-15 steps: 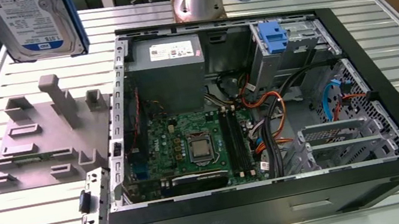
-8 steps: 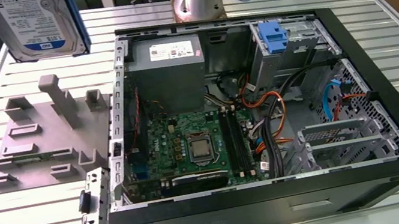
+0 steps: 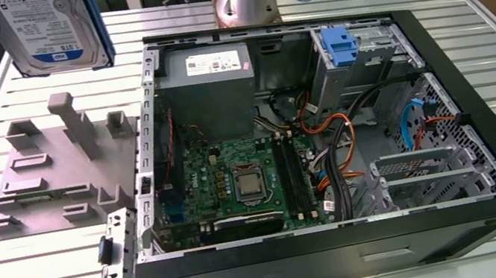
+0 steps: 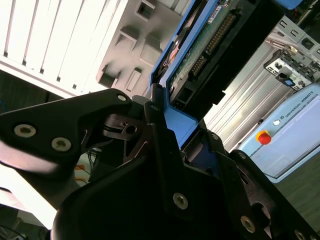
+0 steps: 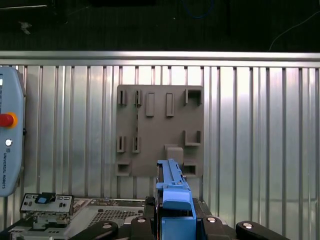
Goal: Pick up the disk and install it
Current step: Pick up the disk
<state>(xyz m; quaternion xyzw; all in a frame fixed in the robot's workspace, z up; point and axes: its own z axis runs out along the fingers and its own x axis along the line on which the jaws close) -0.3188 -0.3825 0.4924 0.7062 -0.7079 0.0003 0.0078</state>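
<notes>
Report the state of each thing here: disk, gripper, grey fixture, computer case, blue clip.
disk: in the air above the table, label facing the exterior view, not installed.
gripper: shut on the disk, clamping its blue rails.
grey fixture: flat on the table, disk not in it.
computer case: lying on its side, side panel off, board exposed.
blue clip: upright inside the case.

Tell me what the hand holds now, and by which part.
The disk, clamped in the hand at one end, across its two flat faces. Its blue rail stands between the hand's two sides in the first wrist view.
</notes>
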